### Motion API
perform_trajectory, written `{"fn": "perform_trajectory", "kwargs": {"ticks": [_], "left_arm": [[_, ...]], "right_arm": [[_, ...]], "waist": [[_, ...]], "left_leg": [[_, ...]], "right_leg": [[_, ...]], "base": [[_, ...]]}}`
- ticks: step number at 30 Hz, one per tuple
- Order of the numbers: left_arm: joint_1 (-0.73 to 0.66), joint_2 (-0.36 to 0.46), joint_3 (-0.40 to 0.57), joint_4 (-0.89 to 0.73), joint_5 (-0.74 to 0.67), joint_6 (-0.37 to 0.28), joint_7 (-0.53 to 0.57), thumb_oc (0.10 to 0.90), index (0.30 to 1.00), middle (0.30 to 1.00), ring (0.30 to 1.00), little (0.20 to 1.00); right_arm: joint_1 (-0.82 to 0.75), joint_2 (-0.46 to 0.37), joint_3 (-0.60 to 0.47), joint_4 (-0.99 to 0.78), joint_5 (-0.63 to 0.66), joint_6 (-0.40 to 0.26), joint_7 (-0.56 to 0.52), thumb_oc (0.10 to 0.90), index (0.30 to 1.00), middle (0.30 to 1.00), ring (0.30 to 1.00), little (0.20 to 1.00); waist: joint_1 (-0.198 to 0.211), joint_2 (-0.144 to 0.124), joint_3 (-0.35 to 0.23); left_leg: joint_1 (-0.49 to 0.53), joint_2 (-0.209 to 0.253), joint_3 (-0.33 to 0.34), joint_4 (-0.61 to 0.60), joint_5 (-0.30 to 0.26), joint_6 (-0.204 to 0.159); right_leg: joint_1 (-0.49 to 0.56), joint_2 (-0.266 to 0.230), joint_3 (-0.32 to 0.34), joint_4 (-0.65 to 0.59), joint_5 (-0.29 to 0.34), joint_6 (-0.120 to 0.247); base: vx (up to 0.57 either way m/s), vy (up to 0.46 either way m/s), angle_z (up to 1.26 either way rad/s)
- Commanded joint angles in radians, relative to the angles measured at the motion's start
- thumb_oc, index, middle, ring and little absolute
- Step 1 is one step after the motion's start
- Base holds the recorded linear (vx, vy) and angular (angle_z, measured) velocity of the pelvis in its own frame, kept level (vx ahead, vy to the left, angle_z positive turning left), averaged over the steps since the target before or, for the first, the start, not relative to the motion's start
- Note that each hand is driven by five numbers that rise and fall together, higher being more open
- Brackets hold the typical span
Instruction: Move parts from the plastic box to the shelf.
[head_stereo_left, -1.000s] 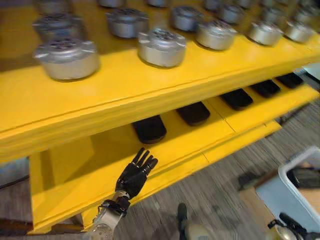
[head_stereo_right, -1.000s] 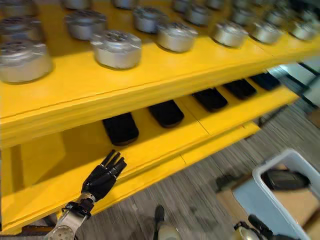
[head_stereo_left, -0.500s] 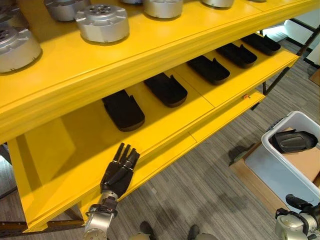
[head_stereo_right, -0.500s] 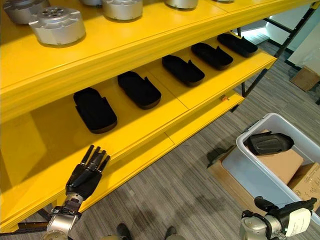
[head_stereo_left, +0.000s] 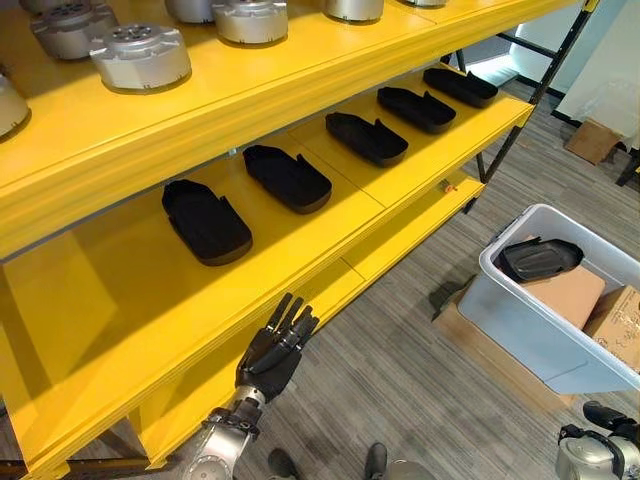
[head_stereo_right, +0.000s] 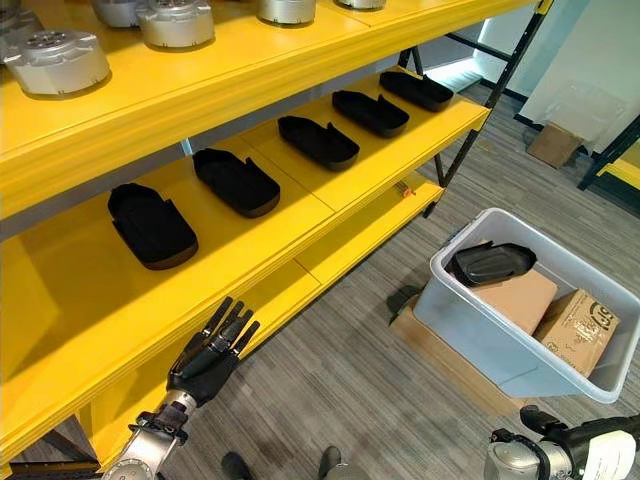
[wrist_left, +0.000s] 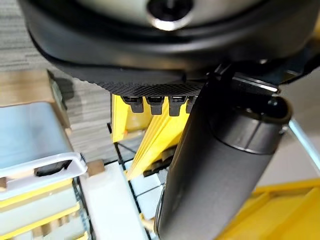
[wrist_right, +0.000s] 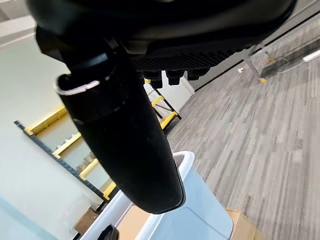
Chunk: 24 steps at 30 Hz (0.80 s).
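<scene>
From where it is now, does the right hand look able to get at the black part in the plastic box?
Probably yes: the black part lies uncovered on top in the open plastic box, and the right hand is nearby with bare floor between.

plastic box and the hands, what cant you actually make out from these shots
- Plastic box: in the eye views the black part and cardboard pieces cover its floor, so anything beneath them is hidden.
- Right hand: cut off by the right eye view's bottom edge; its fingers are out of frame.
- Left hand: its back faces away in the eye views; fingers look straight, holding nothing.
- Shelf: the middle board hides the back of the lowest level.
</scene>
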Motion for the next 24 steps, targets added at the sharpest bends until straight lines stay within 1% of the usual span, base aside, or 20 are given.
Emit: {"fn": "perform_trajectory", "kwargs": {"ticks": [1, 5, 7, 8, 10, 11, 12, 13, 14, 15, 16, 17, 18, 19, 20, 21, 22, 23, 24], "left_arm": [[-0.063, -0.014, 0.009, -0.094, 0.011, 0.003, -0.082, 0.9, 1.0, 1.0, 1.0, 1.0], [-0.072, -0.019, -0.011, -0.104, 0.008, 0.012, -0.081, 0.9, 1.0, 1.0, 1.0, 1.0], [-0.079, -0.022, -0.024, -0.117, 0.0, 0.011, -0.073, 0.9, 1.0, 1.0, 1.0, 1.0], [-0.082, -0.021, -0.031, -0.119, -0.001, 0.005, -0.067, 0.9, 1.0, 1.0, 1.0, 1.0], [-0.083, -0.022, -0.035, -0.121, -0.006, 0.0, -0.062, 0.9, 1.0, 1.0, 1.0, 1.0], [-0.084, -0.027, -0.042, -0.121, -0.051, -0.006, -0.049, 0.9, 1.0, 1.0, 1.0, 1.0], [-0.084, -0.029, -0.042, -0.119, -0.087, -0.009, -0.04, 0.9, 1.0, 1.0, 1.0, 1.0], [-0.082, -0.033, -0.04, -0.11, -0.109, -0.022, -0.038, 0.9, 1.0, 1.0, 1.0, 1.0], [-0.081, -0.036, -0.037, -0.104, -0.113, -0.032, -0.041, 0.9, 1.0, 1.0, 1.0, 1.0], [-0.077, -0.044, -0.027, -0.097, -0.112, -0.059, -0.05, 0.9, 1.0, 1.0, 1.0, 1.0], [-0.073, -0.048, -0.026, -0.101, -0.111, -0.073, -0.049, 0.9, 1.0, 1.0, 1.0, 1.0], [-0.065, -0.056, -0.023, -0.105, -0.109, -0.088, -0.049, 0.9, 1.0, 1.0, 1.0, 1.0], [-0.057, -0.061, -0.016, -0.114, -0.108, -0.099, -0.045, 0.9, 1.0, 1.0, 1.0, 1.0], [-0.046, -0.064, 0.001, -0.125, -0.103, -0.114, -0.029, 0.9, 1.0, 1.0, 1.0, 1.0], [-0.044, -0.064, 0.009, -0.131, -0.101, -0.11, -0.025, 0.9, 1.0, 1.0, 1.0, 1.0], [-0.043, -0.057, 0.02, -0.143, -0.101, -0.113, -0.009, 0.9, 1.0, 1.0, 1.0, 1.0], [-0.042, -0.056, 0.021, -0.144, -0.104, -0.116, -0.005, 0.9, 1.0, 1.0, 1.0, 1.0], [-0.041, -0.043, 0.039, -0.158, -0.122, -0.11, 0.018, 0.9, 1.0, 1.0, 1.0, 1.0], [-0.042, -0.045, 0.042, -0.158, -0.116, -0.11, 0.017, 0.9, 1.0, 1.0, 1.0, 1.0]], "right_arm": [[-0.057, -0.132, -0.052, -0.032, -0.028, -0.058, -0.054, 0.9, 1.0, 1.0, 1.0, 1.0], [-0.048, -0.134, -0.049, -0.078, -0.058, -0.072, -0.033, 0.9, 1.0, 1.0, 1.0, 1.0], [-0.05, -0.148, -0.048, -0.121, -0.076, -0.083, 0.006, 0.9, 1.0, 1.0, 1.0, 1.0], [-0.057, -0.163, -0.047, -0.147, -0.094, -0.098, 0.033, 0.9, 1.0, 1.0, 1.0, 1.0], [-0.063, -0.172, -0.046, -0.166, -0.108, -0.103, 0.05, 0.9, 1.0, 1.0, 1.0, 1.0], [-0.083, -0.192, -0.035, -0.206, -0.117, -0.106, 0.091, 0.9, 1.0, 1.0, 1.0, 1.0], [-0.095, -0.201, -0.028, -0.223, -0.12, -0.109, 0.117, 0.9, 1.0, 1.0, 1.0, 1.0], [-0.109, -0.207, -0.013, -0.237, -0.13, -0.115, 0.132, 0.9, 1.0, 1.0, 1.0, 1.0], [-0.117, -0.209, -0.002, -0.247, -0.136, -0.118, 0.141, 0.9, 1.0, 1.0, 1.0, 1.0], [-0.135, -0.212, 0.032, -0.282, -0.147, -0.122, 0.165, 0.9, 1.0, 1.0, 1.0, 1.0], [-0.144, -0.213, 0.053, -0.297, -0.147, -0.122, 0.174, 0.9, 1.0, 1.0, 1.0, 1.0], [-0.15, -0.212, 0.07, -0.316, -0.152, -0.123, 0.194, 0.9, 1.0, 1.0, 1.0, 1.0], [-0.156, -0.211, 0.088, -0.331, -0.158, -0.128, 0.208, 0.9, 1.0, 1.0, 1.0, 1.0], [-0.151, -0.195, 0.113, -0.376, -0.158, -0.126, 0.23, 0.9, 1.0, 1.0, 1.0, 1.0], [-0.147, -0.189, 0.124, -0.39, -0.167, -0.12, 0.23, 0.9, 1.0, 1.0, 1.0, 1.0], [-0.144, -0.169, 0.155, -0.417, -0.18, -0.114, 0.221, 0.9, 1.0, 1.0, 1.0, 1.0], [-0.144, -0.165, 0.16, -0.42, -0.182, -0.113, 0.224, 0.9, 1.0, 1.0, 1.0, 1.0], [-0.163, -0.136, 0.227, -0.43, -0.183, -0.076, 0.248, 0.9, 1.0, 1.0, 1.0, 1.0], [-0.164, -0.129, 0.236, -0.431, -0.19, -0.074, 0.251, 0.9, 1.0, 1.0, 1.0, 1.0]], "waist": [[-0.01, 0.001, -0.025], [-0.025, 0.004, -0.023], [-0.036, 0.008, -0.018], [-0.042, 0.011, -0.016], [-0.044, 0.013, -0.014], [-0.047, 0.017, -0.012], [-0.047, 0.019, -0.012], [-0.044, 0.02, -0.011], [-0.041, 0.019, -0.012], [-0.032, 0.019, -0.013], [-0.021, 0.019, -0.013], [-0.011, 0.019, -0.013], [0.002, 0.018, -0.011], [0.017, 0.018, -0.017], [0.02, 0.02, -0.019], [0.033, 0.03, -0.02], [0.035, 0.031, -0.022], [0.056, 0.031, -0.02], [0.06, 0.03, -0.022]], "left_leg": [[0.076, 0.123, -0.005, -0.02, 0.007, -0.092], [0.075, 0.129, -0.004, -0.019, 0.011, -0.095], [0.072, 0.138, -0.004, -0.015, 0.019, -0.098], [0.07, 0.148, -0.006, -0.009, 0.031, -0.104], [0.067, 0.155, -0.009, -0.004, 0.039, -0.109], [0.069, 0.166, -0.013, 0.004, 0.051, -0.117], [0.07, 0.169, -0.023, 0.009, 0.053, -0.12], [0.071, 0.169, -0.047, 0.019, 0.06, -0.124], [0.071, 0.169, -0.064, 0.025, 0.062, -0.126], [0.067, 0.156, -0.127, 0.054, 0.056, -0.129], [0.061, 0.138, -0.171, 0.079, 0.049, -0.126], [0.052, 0.109, -0.217, 0.114, 0.021, -0.116], [0.034, 0.065, -0.246, 0.142, -0.005, -0.087], [0.03, -0.027, -0.298, 0.148, -0.082, -0.043], [0.033, -0.057, -0.309, 0.136, -0.103, -0.028], [0.035, -0.131, -0.354, 0.07, -0.123, 0.002], [0.031, -0.14, -0.364, 0.056, -0.116, 0.005], [0.031, -0.165, -0.427, -0.005, -0.088, 0.014], [0.033, -0.166, -0.435, -0.018, -0.085, 0.017]], "right_leg": [[-0.01, 0.004, 0.02, 0.09, -0.04, 0.03], [-0.02, 0.012, 0.031, 0.105, -0.05, 0.022], [-0.028, 0.017, 0.039, 0.124, -0.064, 0.014], [-0.033, 0.023, 0.044, 0.138, -0.077, 0.005], [-0.036, 0.028, 0.046, 0.145, -0.085, 0.0], [-0.043, 0.032, 0.049, 0.155, -0.096, -0.008], [-0.046, 0.034, 0.055, 0.158, -0.1, -0.011], [-0.049, 0.038, 0.068, 0.159, -0.102, -0.013], [-0.05, 0.04, 0.077, 0.157, -0.101, -0.014], [-0.051, 0.046, 0.108, 0.142, -0.092, -0.014], [-0.048, 0.051, 0.129, 0.129, -0.086, -0.016], [-0.041, 0.055, 0.154, 0.111, -0.077, -0.017], [-0.044, 0.057, 0.174, 0.089, -0.048, -0.021], [-0.036, 0.058, 0.211, 0.06, -0.024, -0.008], [-0.035, 0.06, 0.221, 0.053, -0.016, -0.003], [-0.036, 0.076, 0.245, 0.044, -0.001, 0.014], [-0.041, 0.081, 0.249, 0.044, 0.003, 0.016], [-0.053, 0.101, 0.276, 0.056, -0.001, 0.024], [-0.05, 0.105, 0.277, 0.053, -0.003, 0.023]], "base": [[-0.02, -0.065, -0.01], [-0.03, -0.09, -0.05], [-0.05, -0.154, -0.07], [-0.04, -0.158, -0.06], [-0.04, -0.141, -0.16], [-0.04, -0.146, -0.21], [-0.04, -0.171, -0.13], [-0.01, -0.108, -0.07], [0.02, -0.117, -0.2], [0.03, -0.11, -0.36], [0.06, -0.118, -0.59], [0.0, -0.095, -0.69], [0.04, -0.091, -1.34], [0.03, -0.06, -1.23], [0.11, -0.017, -1.45], [0.06, 0.008, -0.8], [0.12, 0.012, -0.9], [0.08, 0.005, -0.51], [0.1, 0.008, -0.49]]}}
